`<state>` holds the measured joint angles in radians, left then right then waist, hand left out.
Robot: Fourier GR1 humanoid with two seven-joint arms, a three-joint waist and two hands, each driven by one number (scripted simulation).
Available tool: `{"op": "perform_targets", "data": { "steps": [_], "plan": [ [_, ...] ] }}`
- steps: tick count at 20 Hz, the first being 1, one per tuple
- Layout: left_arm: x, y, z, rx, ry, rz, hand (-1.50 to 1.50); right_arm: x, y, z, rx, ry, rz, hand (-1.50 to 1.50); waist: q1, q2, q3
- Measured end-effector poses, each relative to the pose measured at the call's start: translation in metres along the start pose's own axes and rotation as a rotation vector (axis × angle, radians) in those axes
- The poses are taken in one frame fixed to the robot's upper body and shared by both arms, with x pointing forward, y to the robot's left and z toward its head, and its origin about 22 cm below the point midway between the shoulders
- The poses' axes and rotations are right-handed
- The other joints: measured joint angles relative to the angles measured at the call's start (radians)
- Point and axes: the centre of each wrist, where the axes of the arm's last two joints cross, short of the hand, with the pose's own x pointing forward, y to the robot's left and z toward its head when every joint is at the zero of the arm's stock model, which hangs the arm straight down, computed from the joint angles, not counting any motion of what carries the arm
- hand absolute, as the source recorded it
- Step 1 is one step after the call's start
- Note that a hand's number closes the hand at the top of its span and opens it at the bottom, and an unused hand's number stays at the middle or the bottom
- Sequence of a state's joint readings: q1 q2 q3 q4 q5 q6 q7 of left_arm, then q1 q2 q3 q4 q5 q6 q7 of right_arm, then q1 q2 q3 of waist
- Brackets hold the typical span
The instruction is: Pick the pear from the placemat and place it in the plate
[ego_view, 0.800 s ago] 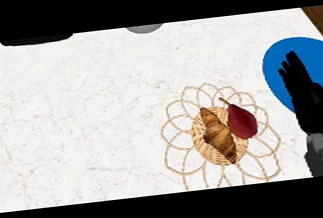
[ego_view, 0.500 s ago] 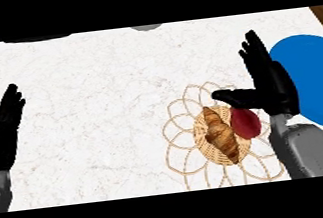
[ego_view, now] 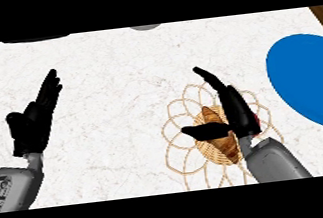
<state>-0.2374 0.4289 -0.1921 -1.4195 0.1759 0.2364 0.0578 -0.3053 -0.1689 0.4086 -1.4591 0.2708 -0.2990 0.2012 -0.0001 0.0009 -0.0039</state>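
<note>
Your right hand [ego_view: 229, 118] is hovering over the placemat [ego_view: 185, 128], fingers straight and spread, thumb sticking out to the side across the mat's centre. It's holding nothing.

The pear [ego_view: 253, 120] is on the placemat, almost fully hidden: only a thin dark-red sliver is showing at the hand's plate-side edge. I can't tell whether the hand is touching it. The brown item under the thumb is a croissant [ego_view: 219, 139], sitting on the placemat's centre, on the side of the pear away from the plate. Don't grab that.

The plate [ego_view: 311, 81] is lying on the bench [ego_view: 131, 74] just beyond the placemat's edge, on the pear's side, partly running out of view.

How I'd do this step:
- You're looking centred more on the croissant than the pear, so shift the hand toward the plate until the pear is sitting between thumb and fingers.
- Keep the fingers open while you're lowering, and only curl once they're bracketing the pear.
- Keep the thumb clear of the croissant or you'll be dragging it along.
- The mat is openwork wicker loops, so lift straight up and don't hook a loop.

Your left hand [ego_view: 36, 120] is resting open over bare bench, well away from the placemat, on the far side from the plate.
</note>
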Motion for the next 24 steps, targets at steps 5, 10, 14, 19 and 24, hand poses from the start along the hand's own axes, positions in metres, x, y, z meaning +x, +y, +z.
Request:
{"op": "perform_targets", "data": {
  "steps": [5,10,14,19,24],
  "plan": [
    [0.000,-0.012,-0.003,-0.017,0.000,0.002,0.00,-0.004,-0.004,0.020,-0.033,-0.049,0.159,-1.50,-0.008,-0.002,0.002],
    [0.000,-0.012,-0.004,-0.020,0.006,0.003,0.00,0.033,-0.043,0.026,-0.088,-0.089,0.276,-1.50,-0.011,-0.005,0.003],
    [0.000,-0.016,-0.007,-0.025,0.001,0.002,0.00,0.055,-0.068,0.026,-0.026,0.013,0.423,-1.50,-0.013,-0.005,0.002],
    [0.000,-0.019,-0.004,-0.032,0.006,0.003,0.00,0.083,-0.094,0.024,0.092,0.182,0.550,-1.50,-0.007,-0.006,0.002],
    [0.003,-0.018,-0.007,-0.033,0.002,-0.001,0.00,0.102,-0.101,0.016,0.176,0.296,0.613,-1.50,-0.001,-0.003,0.002]
  ]
}}
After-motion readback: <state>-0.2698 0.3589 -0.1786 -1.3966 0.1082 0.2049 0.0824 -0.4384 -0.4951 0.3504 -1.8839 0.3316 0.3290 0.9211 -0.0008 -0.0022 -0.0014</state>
